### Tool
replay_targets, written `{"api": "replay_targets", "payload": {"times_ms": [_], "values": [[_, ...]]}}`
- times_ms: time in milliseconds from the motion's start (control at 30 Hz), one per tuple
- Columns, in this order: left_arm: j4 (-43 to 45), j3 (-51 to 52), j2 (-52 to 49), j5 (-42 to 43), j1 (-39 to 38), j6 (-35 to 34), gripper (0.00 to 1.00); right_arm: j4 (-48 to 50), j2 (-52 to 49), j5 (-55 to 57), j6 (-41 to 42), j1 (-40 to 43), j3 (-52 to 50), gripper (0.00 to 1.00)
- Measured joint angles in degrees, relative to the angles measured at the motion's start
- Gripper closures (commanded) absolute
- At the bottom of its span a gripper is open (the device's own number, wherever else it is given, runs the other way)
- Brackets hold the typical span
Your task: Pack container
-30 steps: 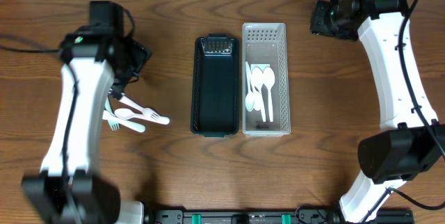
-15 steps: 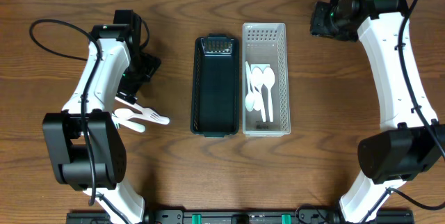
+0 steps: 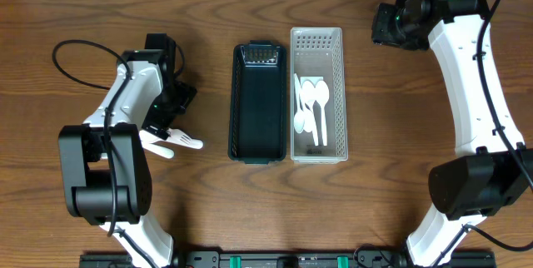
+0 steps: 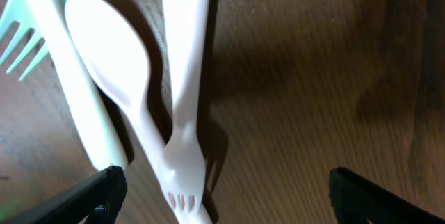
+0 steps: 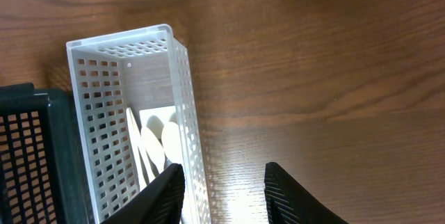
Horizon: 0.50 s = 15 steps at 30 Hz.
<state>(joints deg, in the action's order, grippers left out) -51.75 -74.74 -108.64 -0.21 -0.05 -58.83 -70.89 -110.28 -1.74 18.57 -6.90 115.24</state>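
Note:
A white perforated basket [image 3: 317, 39] holds several white spoons [image 3: 313, 106]; it also shows in the right wrist view [image 5: 118, 78]. A dark green basket [image 3: 256, 147] stands to its left with no cutlery showing in it. White plastic cutlery [image 3: 175, 141] lies on the table at the left. In the left wrist view a white fork [image 4: 184, 147], a white spoon [image 4: 111, 64] and a pale green fork [image 4: 21, 50] lie crossed. My left gripper [image 4: 222, 196] is open low over the fork. My right gripper [image 5: 226, 189] is open and empty beside the white basket's far end.
A black cable [image 3: 79, 52] loops from the left arm above the table. The right arm [image 3: 479, 93] runs along the table's right side. Brown wood table [image 3: 400, 185] lies around the baskets.
My left arm has swung right and down towards the loose cutlery, its gripper now close over it. The right arm and both baskets have not moved.

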Motion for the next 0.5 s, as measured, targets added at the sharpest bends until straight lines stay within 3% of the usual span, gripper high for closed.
{"api": "replay_targets", "payload": {"times_ms": [500], "values": [[8.24, 6.38, 0.00, 0.04, 0.00, 1.22, 0.04, -0.70, 0.00, 0.00, 0.00, 0.02, 0.00, 0.60]]}}
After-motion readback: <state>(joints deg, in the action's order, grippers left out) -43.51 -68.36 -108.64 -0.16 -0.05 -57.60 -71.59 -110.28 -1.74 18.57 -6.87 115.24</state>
